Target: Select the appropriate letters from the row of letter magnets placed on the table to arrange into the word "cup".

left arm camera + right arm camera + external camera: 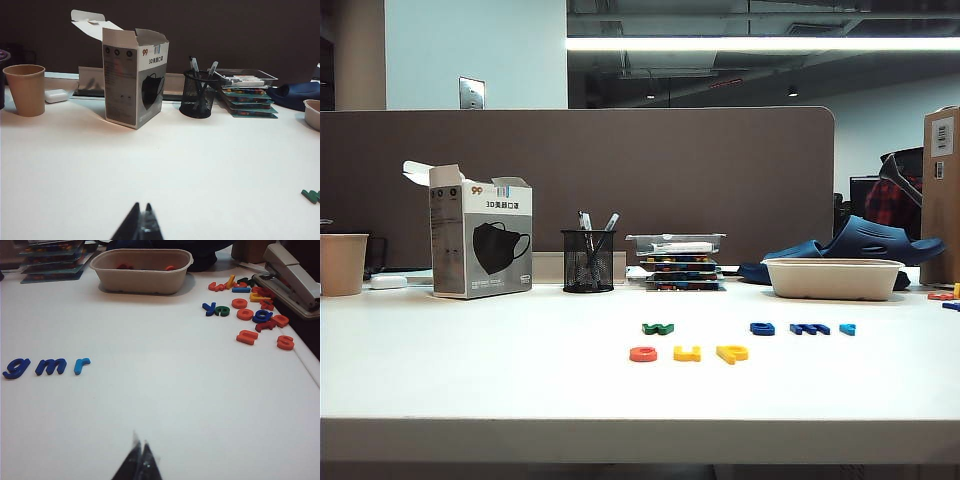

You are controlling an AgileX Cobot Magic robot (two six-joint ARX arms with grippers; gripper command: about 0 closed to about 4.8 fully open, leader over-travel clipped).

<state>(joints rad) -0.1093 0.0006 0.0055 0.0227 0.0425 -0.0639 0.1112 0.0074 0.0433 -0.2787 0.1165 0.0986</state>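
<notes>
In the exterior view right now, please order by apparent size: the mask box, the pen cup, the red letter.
1. mask box, clearly the largest.
2. pen cup.
3. red letter, the smallest, although it lies nearer the camera than the other two.

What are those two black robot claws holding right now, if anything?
Nothing. The left gripper and right gripper are both shut and empty above the white table.
</notes>
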